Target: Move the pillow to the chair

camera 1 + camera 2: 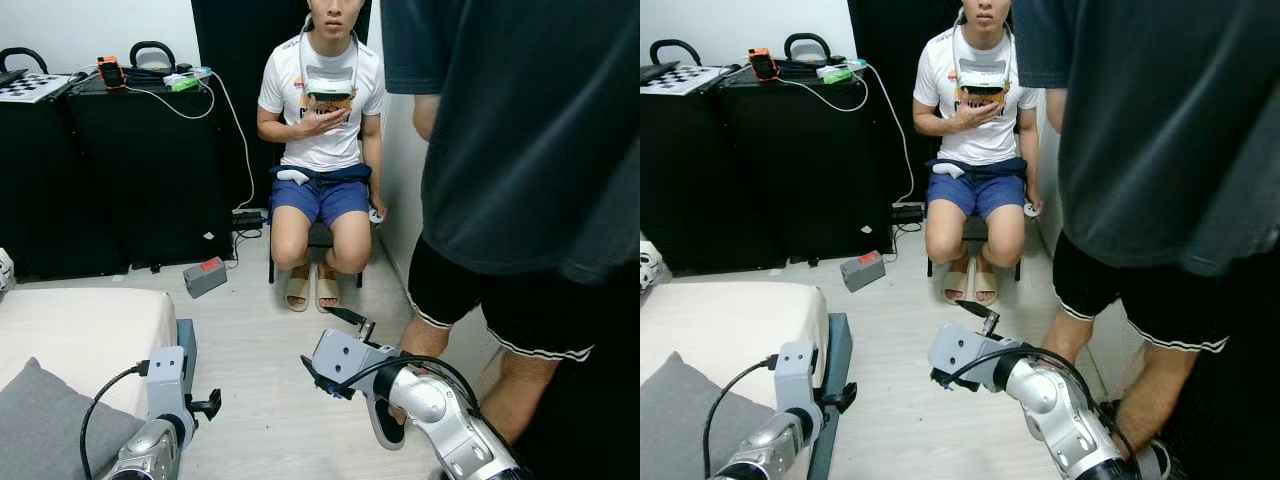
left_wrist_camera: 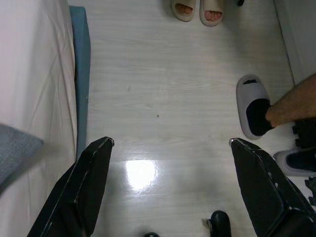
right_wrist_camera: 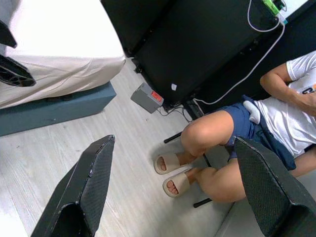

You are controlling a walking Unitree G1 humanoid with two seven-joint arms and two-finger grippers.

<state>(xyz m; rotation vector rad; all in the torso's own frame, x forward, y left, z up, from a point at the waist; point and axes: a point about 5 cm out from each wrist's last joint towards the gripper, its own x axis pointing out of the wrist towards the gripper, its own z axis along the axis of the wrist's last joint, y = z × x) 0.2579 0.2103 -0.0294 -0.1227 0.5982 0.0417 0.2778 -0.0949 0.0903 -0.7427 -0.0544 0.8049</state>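
The grey pillow (image 1: pixel 45 425) lies on the white bed (image 1: pixel 90 330) at my lower left, and its corner (image 2: pixel 15 154) shows in the left wrist view. My left gripper (image 2: pixel 170 143) hangs open beside the bed edge over bare floor, holding nothing. My right gripper (image 3: pixel 173 140) is open too, held low over the floor and facing the seated person. The chair (image 1: pixel 320 236) stands against the far wall, and a person in a white shirt (image 1: pixel 320 110) sits on it, so little more than its dark legs and seat edge can be seen.
A second person in dark shorts (image 1: pixel 520 200) stands close on my right, feet in grey slippers (image 2: pixel 254 106). Black cabinets (image 1: pixel 120 170) line the back wall. A grey box with a red label (image 1: pixel 205 276) lies on the floor. Pale floor lies open between bed and chair.
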